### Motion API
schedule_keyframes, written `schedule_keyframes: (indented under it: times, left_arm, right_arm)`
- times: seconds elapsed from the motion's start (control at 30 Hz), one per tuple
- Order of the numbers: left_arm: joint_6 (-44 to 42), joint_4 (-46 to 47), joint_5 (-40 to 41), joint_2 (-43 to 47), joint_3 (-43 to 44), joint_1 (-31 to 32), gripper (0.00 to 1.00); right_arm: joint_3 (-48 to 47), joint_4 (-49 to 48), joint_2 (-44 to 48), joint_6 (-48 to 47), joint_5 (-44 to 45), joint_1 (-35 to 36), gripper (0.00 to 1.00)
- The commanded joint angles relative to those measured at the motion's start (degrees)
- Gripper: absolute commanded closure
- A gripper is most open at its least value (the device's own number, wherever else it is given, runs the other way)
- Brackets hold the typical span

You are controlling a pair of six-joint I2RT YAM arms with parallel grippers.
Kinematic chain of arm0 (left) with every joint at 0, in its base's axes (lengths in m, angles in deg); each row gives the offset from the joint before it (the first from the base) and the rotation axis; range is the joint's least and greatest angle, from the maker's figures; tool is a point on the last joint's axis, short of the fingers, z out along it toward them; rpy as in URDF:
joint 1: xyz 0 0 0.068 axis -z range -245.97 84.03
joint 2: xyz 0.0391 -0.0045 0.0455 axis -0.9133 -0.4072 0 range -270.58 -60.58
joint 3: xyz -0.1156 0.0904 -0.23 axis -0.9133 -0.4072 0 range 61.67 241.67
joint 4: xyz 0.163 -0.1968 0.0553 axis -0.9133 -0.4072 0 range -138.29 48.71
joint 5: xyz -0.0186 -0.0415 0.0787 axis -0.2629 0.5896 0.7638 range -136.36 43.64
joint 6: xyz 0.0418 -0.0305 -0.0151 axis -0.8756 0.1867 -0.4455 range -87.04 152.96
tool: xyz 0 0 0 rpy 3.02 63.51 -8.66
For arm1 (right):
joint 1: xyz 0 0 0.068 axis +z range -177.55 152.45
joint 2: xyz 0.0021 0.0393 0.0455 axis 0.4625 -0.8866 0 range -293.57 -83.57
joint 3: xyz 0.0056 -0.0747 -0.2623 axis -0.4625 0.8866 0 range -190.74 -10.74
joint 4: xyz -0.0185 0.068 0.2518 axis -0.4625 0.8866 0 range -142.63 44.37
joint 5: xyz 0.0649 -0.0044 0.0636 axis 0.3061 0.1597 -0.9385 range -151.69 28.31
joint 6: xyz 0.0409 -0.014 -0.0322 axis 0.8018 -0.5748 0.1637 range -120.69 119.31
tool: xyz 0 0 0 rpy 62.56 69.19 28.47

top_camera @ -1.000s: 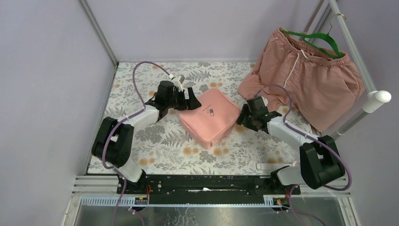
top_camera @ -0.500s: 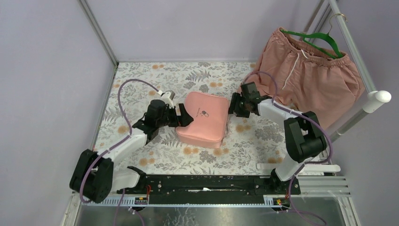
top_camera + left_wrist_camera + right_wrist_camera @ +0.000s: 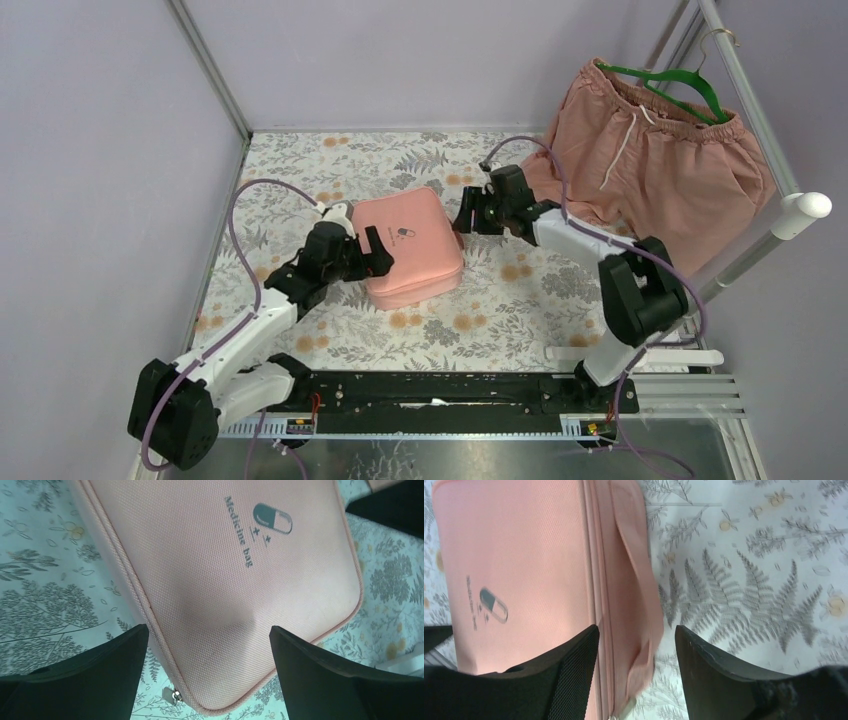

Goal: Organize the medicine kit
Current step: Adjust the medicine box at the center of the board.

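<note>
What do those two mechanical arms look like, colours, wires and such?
The left arm and right arm are white links with chunky black joints, each trailing a purple cable. The left gripper and right gripper are black, two-fingered; a right finger shows a meshed pad.

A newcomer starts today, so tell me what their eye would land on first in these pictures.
A closed pink kit lies mid-table on a floral cloth. The left fingers and right fingers, both spread apart, straddle its opposite ends. At the far right, pink shorts hang from a green hanger.
</note>
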Motion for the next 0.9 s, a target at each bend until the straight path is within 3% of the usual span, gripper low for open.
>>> schedule_keyframes:
  times: [0.0,0.13,0.3,0.4,0.53,0.67,0.87]
  left_arm:
    - [-0.8,-4.9,9.7,2.5,7.0,0.6,0.01]
    - [-3.7,-8.2,11.8,2.6,11.7,0.6,0.01]
    - [-8.0,-10.3,12.3,0.1,16.5,0.6,0.01]
    - [-9.8,-11.2,12.4,-1.5,18.5,0.5,0.01]
    - [-11.2,-10.9,11.6,-2.4,19.8,0.4,0.01]
    - [-11.8,-11.1,10.6,-4.4,20.3,0.0,0.01]
    - [-12.3,-9.9,9.1,-6.2,20.5,-1.1,0.01]
  right_arm:
    - [6.6,-0.8,12.1,-2.9,6.6,0.1,0.34]
    - [16.1,-2.8,21.2,-6.6,5.2,-2.5,0.31]
    - [29.1,-14.7,29.5,-11.4,-3.8,-2.7,0.32]
    - [36.3,-25.3,30.5,-10.3,-8.7,-2.7,0.4]
    - [46.5,-46.2,29.4,-7.7,-12.0,-2.5,0.46]
    - [48.7,-53.4,26.2,-11.9,-11.7,-2.0,0.5]
    - [47.8,-56.8,22.6,-19.1,-12.3,2.2,0.42]
